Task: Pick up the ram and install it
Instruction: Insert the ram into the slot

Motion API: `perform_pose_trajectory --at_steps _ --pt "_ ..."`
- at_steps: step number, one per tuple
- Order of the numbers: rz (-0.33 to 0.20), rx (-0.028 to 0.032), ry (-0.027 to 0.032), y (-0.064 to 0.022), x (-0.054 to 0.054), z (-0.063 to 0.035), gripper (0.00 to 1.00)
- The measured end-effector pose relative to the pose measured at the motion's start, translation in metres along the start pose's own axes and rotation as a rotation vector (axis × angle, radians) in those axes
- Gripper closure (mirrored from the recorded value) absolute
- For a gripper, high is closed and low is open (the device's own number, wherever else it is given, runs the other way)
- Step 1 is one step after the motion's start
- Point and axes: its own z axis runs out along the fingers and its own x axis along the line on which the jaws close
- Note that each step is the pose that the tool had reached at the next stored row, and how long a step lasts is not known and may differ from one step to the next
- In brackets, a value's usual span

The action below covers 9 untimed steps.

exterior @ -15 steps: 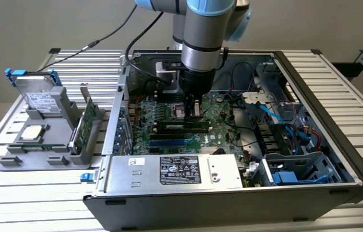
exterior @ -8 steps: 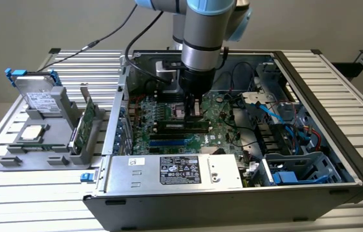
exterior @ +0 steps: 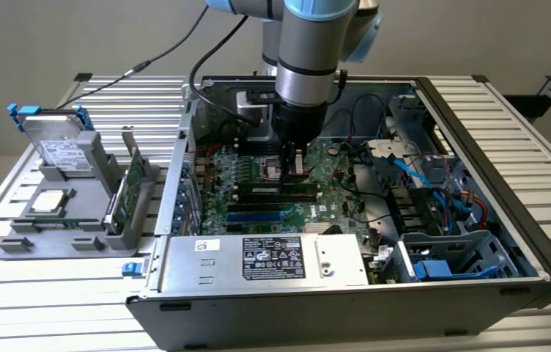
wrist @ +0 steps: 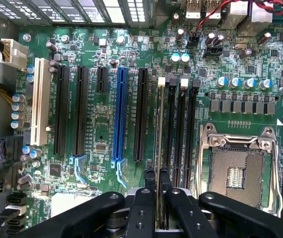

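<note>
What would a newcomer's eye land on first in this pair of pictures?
The grey-and-blue robot arm reaches down into the open black computer case on the slatted metal table. In the wrist view, its black end effector grips a long thin green ram stick edge-on, lined up along the black memory slots beside the empty silver processor socket.

motherboard (wrist: 96, 144) green, fine pale traces. blue slot (wrist: 120, 114) among black slots; white slot (wrist: 40, 99) at board edge. ram (wrist: 159, 124) edge-on: thin green-gold line. gripper (wrist: 157, 174) matte black. cpu socket (wrist: 238, 168) silver frame, grey pin grid. twisted wires (wrist: 240, 6) red and black. arm (exterior: 310, 51) grey, light-blue caps. case (exterior: 512, 198) black. power supply (exterior: 256, 264) silver, black-and-white label. hard drive (exterior: 56, 143) silver, blue rails. expansion card (exterior: 131, 187) green. cables (exterior: 404, 165) blue. table (exterior: 520, 110) ribbed silver.
</note>
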Motion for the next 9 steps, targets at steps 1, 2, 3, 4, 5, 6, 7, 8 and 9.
perform_pose_trajectory --at_steps 1,2,3,4,5,6,7,8,9 --pt "0.001 0.001 0.0 0.0 -0.0001 0.0 0.87" --pt "0.003 0.0025 -0.0002 0.0 -0.0002 0.0 0.87" --pt "0.006 0.0041 -0.0004 0.0 -0.0003 0.0001 0.87" --pt "0.009 0.0054 -0.0006 -0.0001 -0.0004 0.0001 0.87" --pt "0.013 0.0064 -0.0009 -0.0001 -0.0005 0.0002 0.87" --pt "0.017 0.0071 -0.0011 0.0001 -0.0006 0.0003 0.87" --pt "0.019 0.0078 -0.0012 0.0005 -0.0006 0.0003 0.87" --pt "0.02 0.0083 -0.0013 0.0011 -0.0007 0.0004 0.87" --pt "0.02 0.0093 -0.0013 0.0021 -0.0009 0.0004 0.87"
